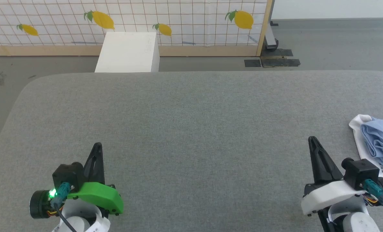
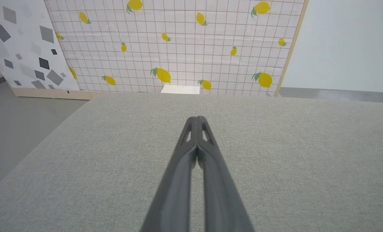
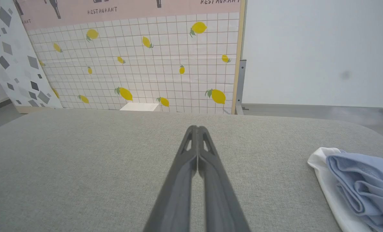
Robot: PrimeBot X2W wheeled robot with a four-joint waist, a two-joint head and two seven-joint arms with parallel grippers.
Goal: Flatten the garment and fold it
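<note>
The garment, light blue with folds, lies bunched at the far right edge of the grey padded surface, on top of white cloth; the right wrist view has the garment at its lower right. My right gripper is shut and empty, hovering just left of it, and its tips meet in its own view. My left gripper is shut with nothing in it near the front left; the left wrist view shows its tips closed together over bare fabric.
The grey padded surface spreads wide between both arms. Behind it stands a white box on the floor, in front of a lemon-patterned grid panel with a wooden frame. A dark metal base sits at the panel's right end.
</note>
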